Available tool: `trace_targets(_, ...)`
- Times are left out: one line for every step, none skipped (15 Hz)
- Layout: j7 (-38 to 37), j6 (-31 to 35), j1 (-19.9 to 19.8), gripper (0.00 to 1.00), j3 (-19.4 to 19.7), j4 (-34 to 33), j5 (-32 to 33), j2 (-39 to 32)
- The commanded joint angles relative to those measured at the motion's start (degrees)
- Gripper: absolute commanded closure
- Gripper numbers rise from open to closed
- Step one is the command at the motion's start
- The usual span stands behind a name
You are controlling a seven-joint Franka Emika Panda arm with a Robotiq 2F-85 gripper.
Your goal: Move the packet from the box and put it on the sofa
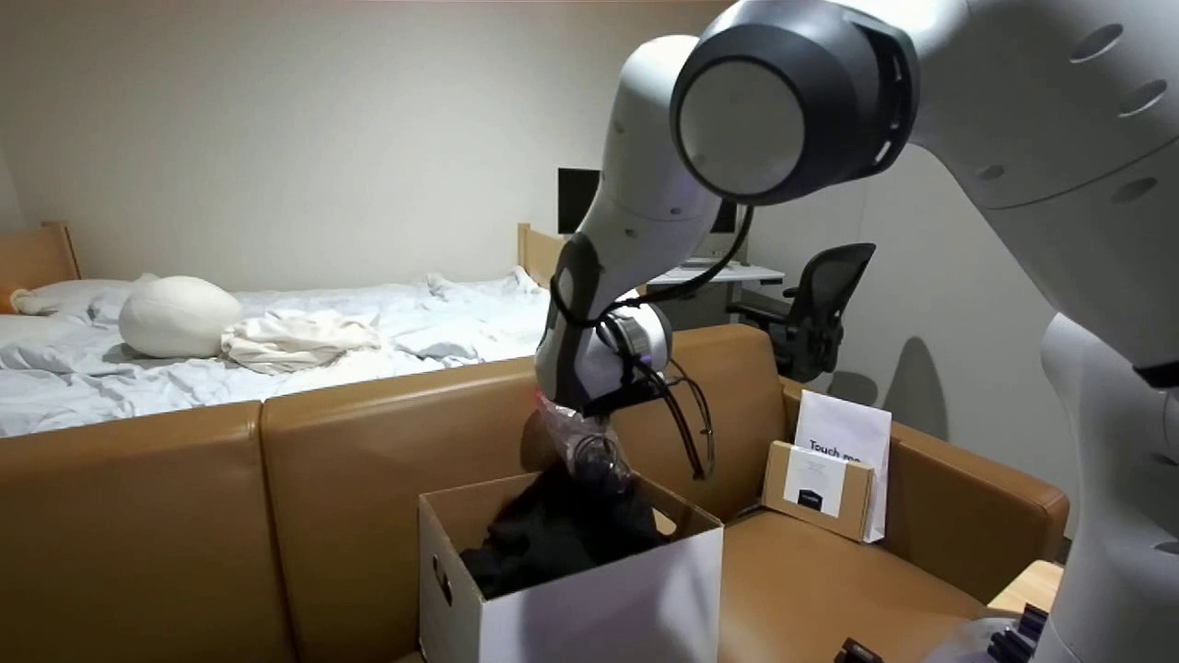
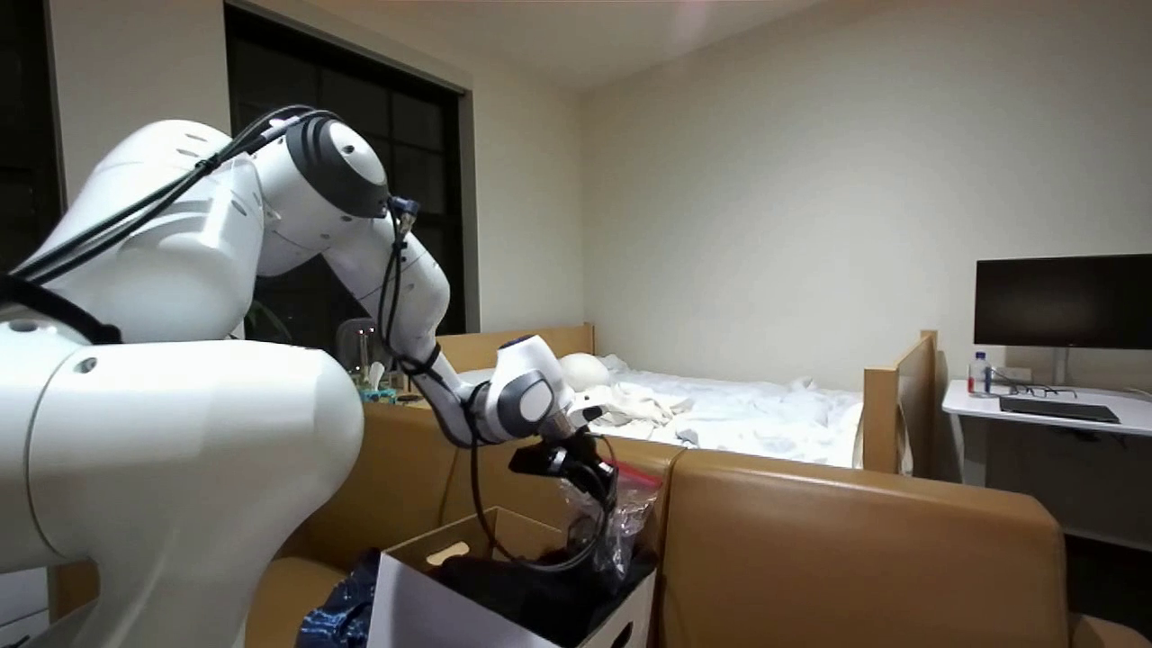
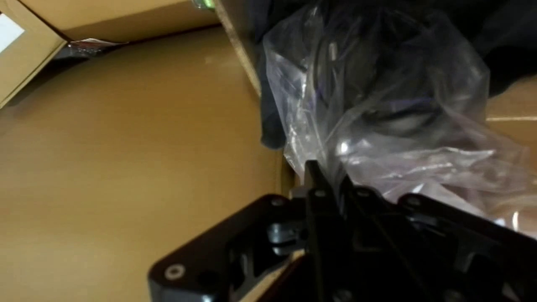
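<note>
The packet is see-through, crinkly plastic with a pink-red edge and dark items inside. It shows in both exterior views and in the wrist view. My gripper is shut on the packet's plastic, which is pinched between the fingertips. The packet hangs down over the open white box, its lower end at the black fabric in the box; I cannot tell whether they touch. The box stands on the tan sofa, whose seat shows beside the box in the wrist view.
Black fabric fills much of the box. A cardboard box with a white label and a white paper bag lean at the sofa's armrest. A dark blue shiny bundle lies beside the box. A bed stands behind the sofa.
</note>
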State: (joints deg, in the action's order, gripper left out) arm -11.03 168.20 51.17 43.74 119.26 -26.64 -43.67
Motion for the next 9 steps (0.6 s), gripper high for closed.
trace_targets(-5.4, -5.1, -5.4, 0.99, -0.8, 0.4, 11.4, 7.5)
trace_targets(-6.7, -5.9, -6.9, 0.99, -1.3, 0.0, 13.7, 8.9)
trace_targets(-8.0, -6.9, -8.3, 0.99, -2.0, -0.6, 15.6, 10.2)
trace_targets(-9.1, -7.4, -9.5, 0.99, -2.5, -1.0, 17.2, 11.5)
trace_targets(-10.7, -7.7, -10.3, 0.99, -2.4, -1.6, 19.2, 11.9)
trace_targets(-12.1, -8.1, -11.2, 0.99, -2.2, -2.0, 20.9, 12.4)
trace_targets(-13.7, -8.5, -12.1, 0.99, -1.9, -2.4, 22.6, 12.7)
trace_targets(-15.4, -8.6, -13.1, 0.99, -1.3, -2.3, 24.0, 12.9)
trace_targets(-17.1, -8.9, -13.8, 0.99, -0.9, -2.5, 25.2, 12.8)
